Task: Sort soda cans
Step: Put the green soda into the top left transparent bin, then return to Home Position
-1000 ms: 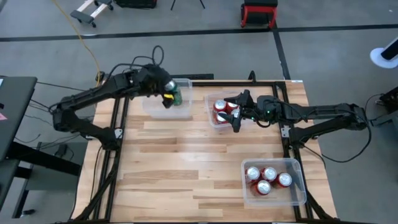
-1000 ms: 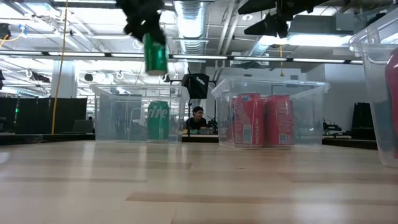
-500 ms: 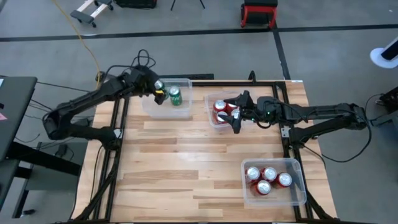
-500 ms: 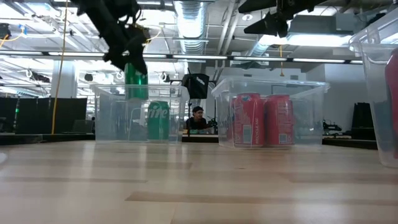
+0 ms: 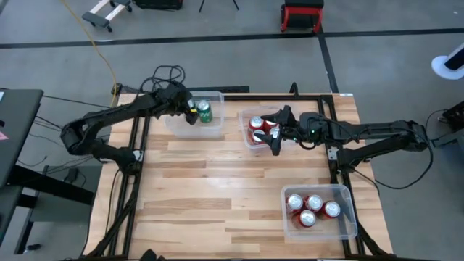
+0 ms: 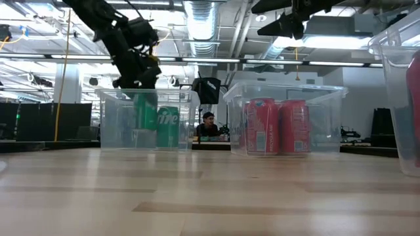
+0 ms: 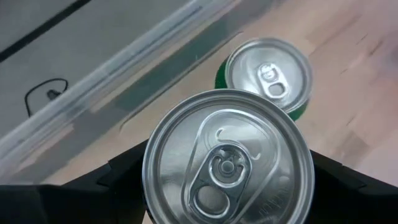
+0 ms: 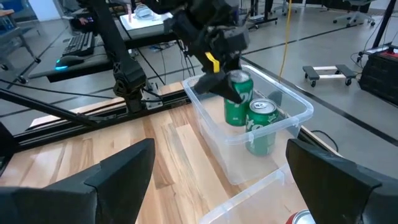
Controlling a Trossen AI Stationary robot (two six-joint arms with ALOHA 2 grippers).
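My left gripper [image 5: 191, 110] reaches down into the far-left clear bin [image 5: 177, 125], shut on a green soda can [image 6: 144, 121]. A second green can [image 6: 168, 126] stands upright on the bin floor right beside it, also seen as the farther can [image 7: 268, 74] in the left wrist view. I cannot tell whether the held can's base touches the floor. My right gripper [image 5: 274, 135] hovers open over the middle bin [image 5: 249, 142], which holds red cans [image 5: 257, 125]. Nothing is between its fingers. My left gripper pinches the green can's body just below its silver top [image 7: 227, 165], with one finger [image 7: 121, 171] on each side. The fingers come slanting down from the table's left. The can stays roughly upright inside the bin, next to the other green can.
A third clear bin [image 5: 346, 217] at the near right holds several red cans [image 5: 312, 206]. Bare wooden tabletop [image 5: 210, 188] lies between the bins. A person sits in the room beyond the table [image 6: 209, 124].
My left gripper has sunk, carrying the green can from above the far-left bin down into it, beside the standing green can. It has also shifted a little toward the table's left edge. The can has stayed upright in the hold.
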